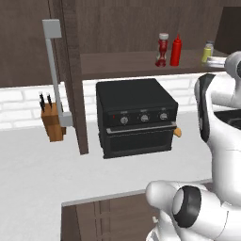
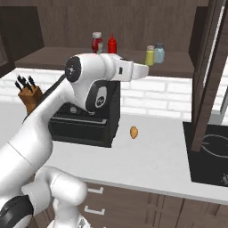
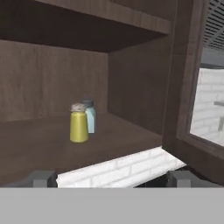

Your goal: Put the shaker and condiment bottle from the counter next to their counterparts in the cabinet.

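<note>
The yellow shaker (image 3: 79, 124) stands upright on the cabinet (image 3: 39, 140) shelf, touching or nearly touching the pale blue shaker (image 3: 90, 116) behind it. The pair also appears as yellow shaker (image 2: 150, 55) and blue shaker (image 2: 159, 52). Further left on the same shelf, the red condiment bottle (image 2: 96, 43) stands beside the slim red squeeze bottle (image 2: 111, 44); from the left base view they are the condiment bottle (image 1: 162, 49) and squeeze bottle (image 1: 176, 51). My gripper (image 3: 111, 179) is open and empty, in front of the shelf edge, short of the shakers.
A black toaster oven (image 1: 136, 117) sits on the grey counter (image 2: 151, 156) under the shelf. A knife block (image 1: 52, 120) stands at the left. An open cabinet door (image 1: 70, 75) with a grey bar handle (image 1: 52, 70) hangs left; another door (image 2: 209, 67) hangs right. A small orange item (image 2: 134, 132) lies by the oven, and a black hob (image 2: 209, 151) is right.
</note>
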Robot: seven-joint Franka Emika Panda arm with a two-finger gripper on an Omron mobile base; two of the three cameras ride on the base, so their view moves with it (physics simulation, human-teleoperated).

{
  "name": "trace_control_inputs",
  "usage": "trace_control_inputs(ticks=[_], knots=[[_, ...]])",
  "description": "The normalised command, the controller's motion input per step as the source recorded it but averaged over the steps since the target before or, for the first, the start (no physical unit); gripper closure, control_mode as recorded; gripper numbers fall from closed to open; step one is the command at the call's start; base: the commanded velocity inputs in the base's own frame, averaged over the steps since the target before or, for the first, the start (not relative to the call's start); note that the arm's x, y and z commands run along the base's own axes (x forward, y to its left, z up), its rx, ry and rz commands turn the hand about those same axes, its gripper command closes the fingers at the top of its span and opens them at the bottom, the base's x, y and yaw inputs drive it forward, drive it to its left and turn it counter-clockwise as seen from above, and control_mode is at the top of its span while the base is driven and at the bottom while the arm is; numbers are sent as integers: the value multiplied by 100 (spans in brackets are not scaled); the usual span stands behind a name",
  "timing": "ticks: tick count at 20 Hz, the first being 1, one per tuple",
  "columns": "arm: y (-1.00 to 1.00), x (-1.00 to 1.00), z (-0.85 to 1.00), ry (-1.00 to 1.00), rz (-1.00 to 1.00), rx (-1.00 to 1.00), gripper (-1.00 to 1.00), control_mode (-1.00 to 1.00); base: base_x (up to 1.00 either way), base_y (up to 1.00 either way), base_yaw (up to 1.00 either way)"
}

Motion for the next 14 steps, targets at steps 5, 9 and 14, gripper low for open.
trace_control_inputs(ticks=[5,9,14], knots=[[24,-97,8,28,-18,3,-100,-100,0,0,0],[25,-82,0,12,-10,0,-100,-100,0,0,0],[29,-68,1,0,0,0,-100,-100,0,0,0]])
